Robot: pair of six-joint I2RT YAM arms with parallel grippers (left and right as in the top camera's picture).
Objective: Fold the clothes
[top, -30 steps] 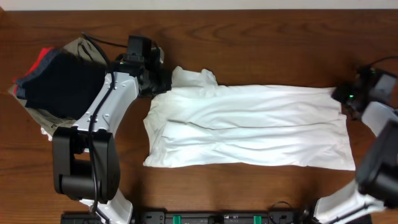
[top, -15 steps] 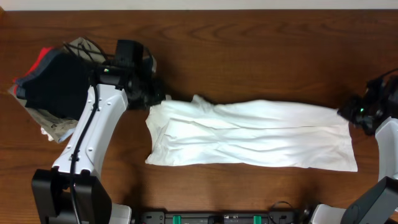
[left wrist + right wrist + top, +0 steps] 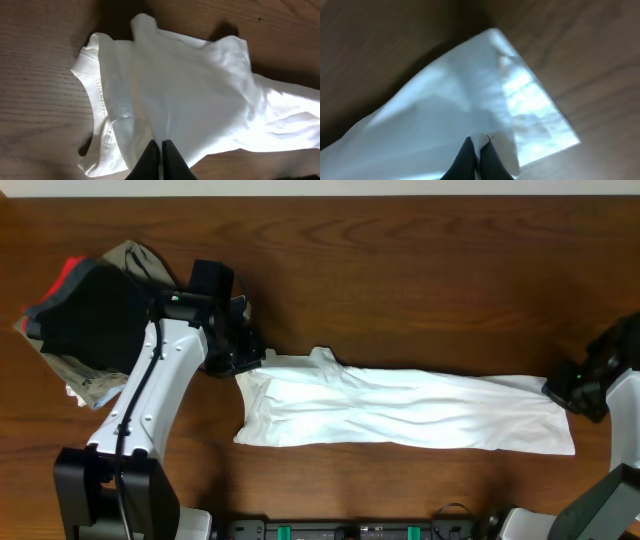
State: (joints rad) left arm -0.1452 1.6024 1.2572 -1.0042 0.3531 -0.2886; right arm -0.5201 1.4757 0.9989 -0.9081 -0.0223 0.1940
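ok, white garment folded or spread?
Partly folded: white garment is a narrow doubled band, left end effector and right end effector gripping it.

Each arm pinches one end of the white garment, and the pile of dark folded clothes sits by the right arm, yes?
Not quite: the overhead view shows the pile of folded clothes by the left arm. The rest holds: the left gripper and the right gripper each pinch one end of the white garment.
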